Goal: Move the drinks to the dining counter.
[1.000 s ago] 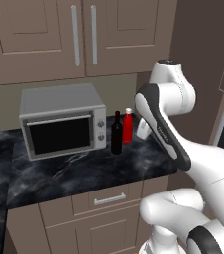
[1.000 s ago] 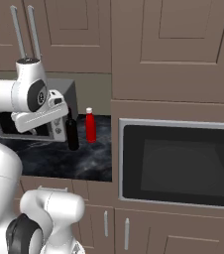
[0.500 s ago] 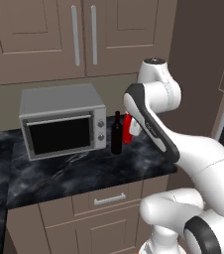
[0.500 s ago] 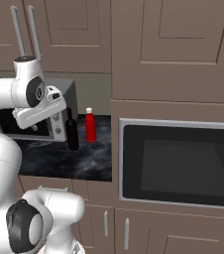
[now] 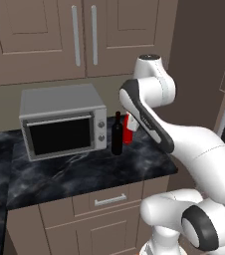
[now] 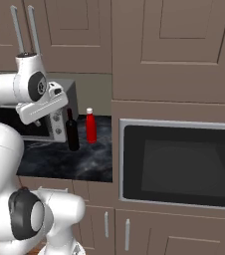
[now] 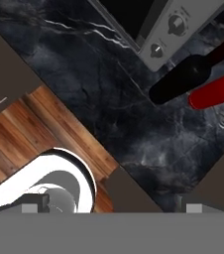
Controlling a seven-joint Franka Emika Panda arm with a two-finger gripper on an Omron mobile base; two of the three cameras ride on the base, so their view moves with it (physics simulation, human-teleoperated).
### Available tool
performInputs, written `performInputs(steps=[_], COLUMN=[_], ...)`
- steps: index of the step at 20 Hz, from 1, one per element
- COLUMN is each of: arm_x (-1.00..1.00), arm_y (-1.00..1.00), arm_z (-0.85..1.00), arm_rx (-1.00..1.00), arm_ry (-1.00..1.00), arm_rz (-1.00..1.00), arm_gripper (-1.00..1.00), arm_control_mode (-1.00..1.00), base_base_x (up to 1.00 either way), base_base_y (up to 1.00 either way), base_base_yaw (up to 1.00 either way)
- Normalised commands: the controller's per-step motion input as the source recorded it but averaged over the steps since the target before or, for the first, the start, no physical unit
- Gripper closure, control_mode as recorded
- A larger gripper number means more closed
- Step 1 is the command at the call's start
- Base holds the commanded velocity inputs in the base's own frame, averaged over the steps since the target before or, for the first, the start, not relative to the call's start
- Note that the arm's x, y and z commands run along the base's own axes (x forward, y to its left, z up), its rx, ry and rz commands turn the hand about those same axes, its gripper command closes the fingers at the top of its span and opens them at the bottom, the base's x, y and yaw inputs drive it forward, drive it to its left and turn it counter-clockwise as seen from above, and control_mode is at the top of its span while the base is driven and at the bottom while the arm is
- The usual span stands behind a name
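Two drinks stand on the black marble counter [image 5: 84, 172] over brown drawers. The tall dark wine bottle [image 5: 117, 134] [image 6: 72, 132] is at the microwave's right front corner. The slim red bottle [image 6: 90, 126] [image 5: 127, 130] stands just behind and to the right of it, partly hidden by my arm in the left base view. In the hand view both lie at the upper right: the wine bottle [image 7: 193, 74] and the red bottle [image 7: 215, 92]. My gripper [image 7: 112, 208] hangs high above the counter's front edge, open and empty, well clear of both. The dining counter is out of view.
A grey microwave [image 5: 62, 122] fills the counter's left part. A tall brown cabinet wall with a built-in oven [image 6: 179, 164] closes the counter on the right, next to the red bottle. Upper cabinets [image 5: 84, 35] hang overhead. Wooden floor [image 7: 39, 129] lies below the counter edge.
The arm has swung left and risen, carrying the hand further over the counter toward the bottles. Neither bottle has moved, and the jaws stay wide.
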Motion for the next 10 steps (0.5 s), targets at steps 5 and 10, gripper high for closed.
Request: performInputs(steps=[5,10], arm_x=[0.29,0.29], arm_y=[0.00,0.00], arm_z=[0.00,-0.08], arm_rx=[0.00,0.00], arm_ry=[0.00,0.00], arm_rz=[0.04,0.04], arm_gripper=[-1.00,-1.00], arm_control_mode=[-1.00,-1.00], base_base_x=[0.00,0.00], base_base_y=[0.00,0.00], base_base_yaw=[0.00,0.00])
